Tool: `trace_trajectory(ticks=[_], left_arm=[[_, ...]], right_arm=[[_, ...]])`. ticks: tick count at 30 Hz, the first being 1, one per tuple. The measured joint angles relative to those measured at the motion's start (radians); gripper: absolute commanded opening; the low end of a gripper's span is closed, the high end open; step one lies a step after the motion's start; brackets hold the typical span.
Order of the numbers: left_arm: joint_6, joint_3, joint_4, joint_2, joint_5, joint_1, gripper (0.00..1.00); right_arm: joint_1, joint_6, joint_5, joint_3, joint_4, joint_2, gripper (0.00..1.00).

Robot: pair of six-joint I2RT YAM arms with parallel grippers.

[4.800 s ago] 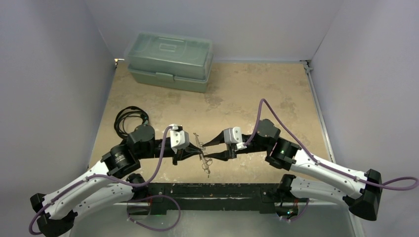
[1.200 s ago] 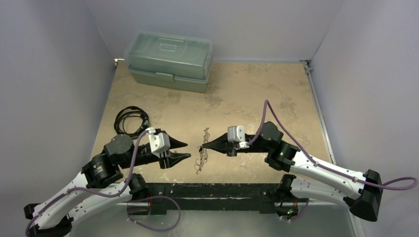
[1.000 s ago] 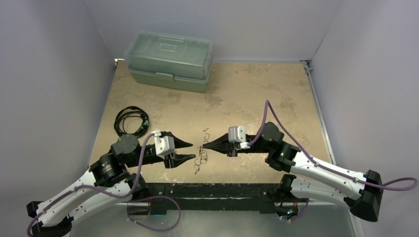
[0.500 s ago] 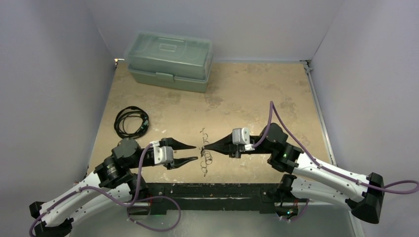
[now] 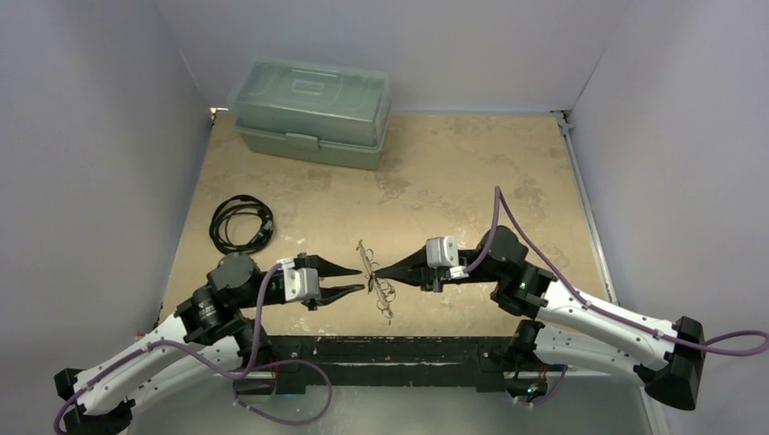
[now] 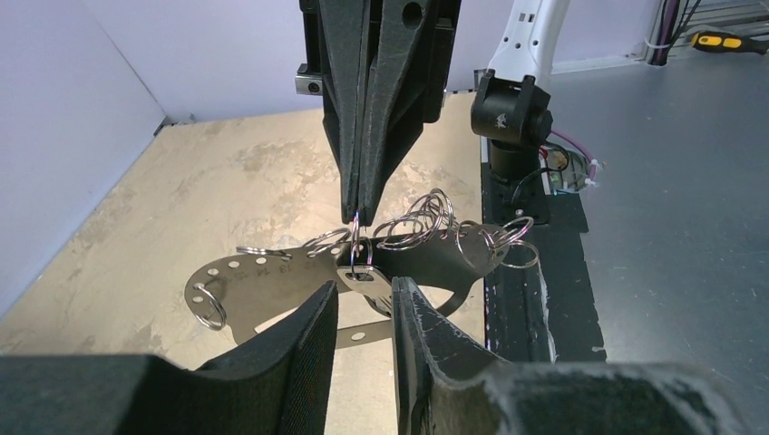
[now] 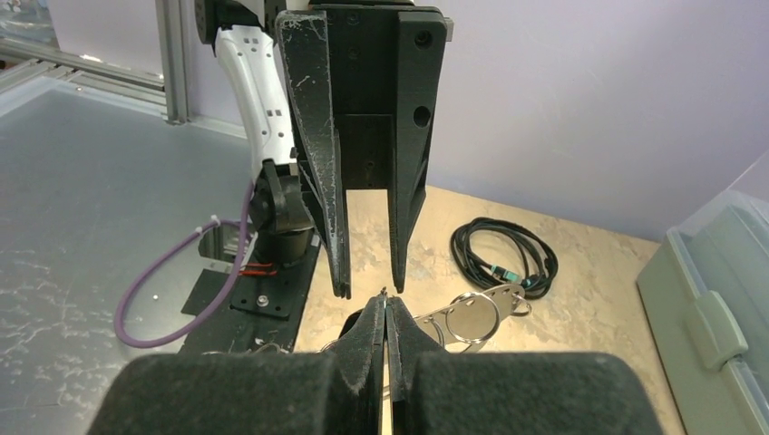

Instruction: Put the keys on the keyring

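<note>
Over the mottled tabletop (image 5: 453,172), the left gripper (image 5: 361,279) had its jaws slightly apart, tips just beside the keyring (image 6: 272,281). The right gripper (image 5: 375,274), jaws together, pinched the keyring among its small rings, between both arms.

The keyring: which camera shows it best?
The left wrist view: the keyring fills the middle, its holes and small rings clear. The top view shows only a tiny thin shape; the right wrist view shows only part, past the right gripper.

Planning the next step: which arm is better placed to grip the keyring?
Left. The left gripper is open, the keyring at its fingertips; the right gripper is shut on it.
</note>
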Motion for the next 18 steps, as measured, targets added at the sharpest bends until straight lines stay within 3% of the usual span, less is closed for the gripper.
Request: trace_trajectory(ticks=[12, 18], left_arm=[[0.0, 0.0, 0.007, 0.025, 0.0, 0.0, 0.26], [0.0, 0.0, 0.007, 0.031, -0.002, 0.0, 0.31]], right_arm=[[0.0, 0.0, -0.019, 0.0, -0.006, 0.016, 0.0], [0.0, 0.0, -0.026, 0.0, -0.007, 0.018, 0.0]])
